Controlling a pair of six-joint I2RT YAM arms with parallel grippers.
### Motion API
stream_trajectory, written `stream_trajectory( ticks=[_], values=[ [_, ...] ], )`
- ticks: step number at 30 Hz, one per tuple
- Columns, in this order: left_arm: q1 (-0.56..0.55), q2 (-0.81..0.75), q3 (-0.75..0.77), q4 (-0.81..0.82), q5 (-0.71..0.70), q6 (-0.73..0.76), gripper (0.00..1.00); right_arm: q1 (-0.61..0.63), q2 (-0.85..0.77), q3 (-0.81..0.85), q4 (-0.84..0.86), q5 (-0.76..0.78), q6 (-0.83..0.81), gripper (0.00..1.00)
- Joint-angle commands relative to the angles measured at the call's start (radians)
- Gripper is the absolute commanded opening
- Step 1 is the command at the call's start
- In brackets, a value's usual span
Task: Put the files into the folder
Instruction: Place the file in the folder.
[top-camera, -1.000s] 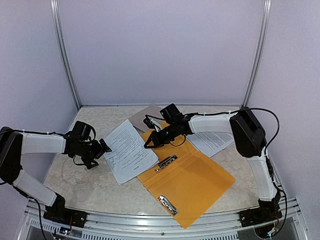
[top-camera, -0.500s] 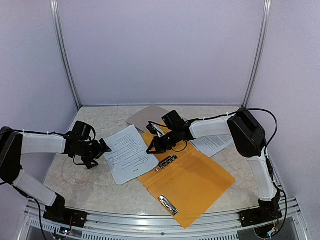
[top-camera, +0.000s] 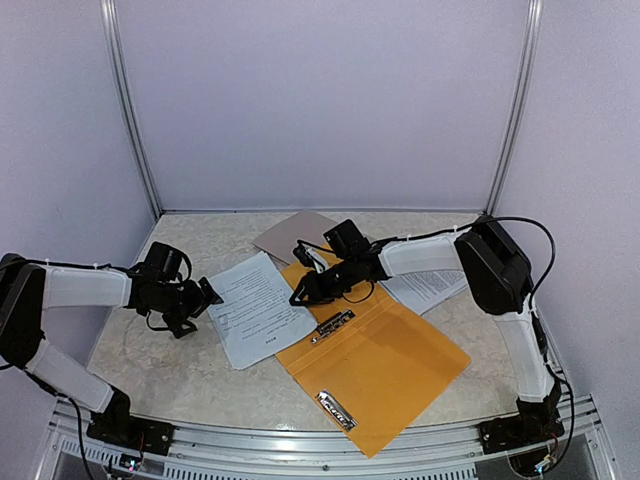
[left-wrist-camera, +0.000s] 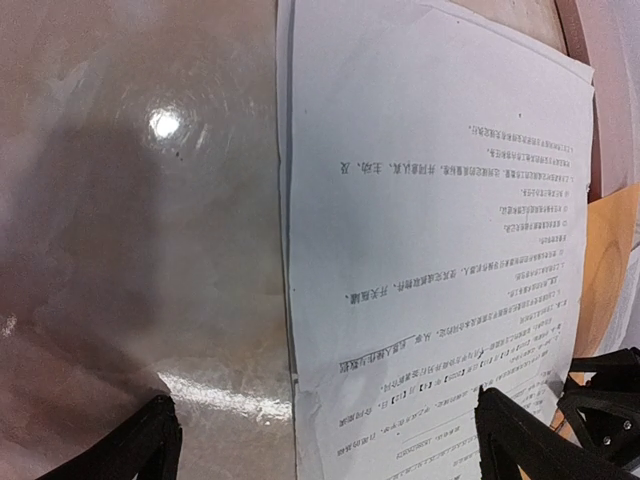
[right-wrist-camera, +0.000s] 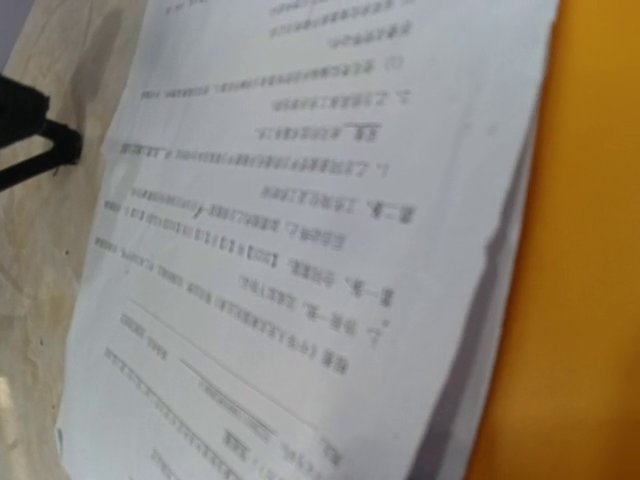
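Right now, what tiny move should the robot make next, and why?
Probably the right claw should pinch the paper sheet by the edge beside it and drag it right, onto the open orange folder. Only the sheet's right edge overlaps the folder, the rest lies on the table, and that claw hovers right at that edge.

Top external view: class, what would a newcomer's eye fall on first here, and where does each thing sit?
The bright orange folder stands out first, spread flat at the front centre of the table. Just left of it lies a white printed sheet, its right edge resting on the folder. Two black grippers flank that sheet: the left gripper open at its left edge, the right gripper above its right edge.
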Motion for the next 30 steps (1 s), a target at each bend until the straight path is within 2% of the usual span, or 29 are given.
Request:
stream_trajectory(
  ticks=[1,16,21,30],
  values=[
    [0.005,0.014,-0.011,-0.027,0.001,0.003,0.99,-0.007,-0.057,0.009,-0.024,0.039,-0.024,0.31],
    [-0.019,0.055,-0.016,0.053,0.056,-0.032,0.99,-0.008,-0.068,0.057,-0.156,0.199,-0.107,0.57],
    [-0.040,0.110,-0.002,0.105,0.072,-0.067,0.99,-0.008,-0.043,0.066,-0.187,0.211,-0.114,0.58],
    [-0.120,0.149,0.012,0.067,-0.041,-0.129,0.99,-0.008,-0.037,0.008,-0.158,0.151,-0.077,0.54]
  ],
)
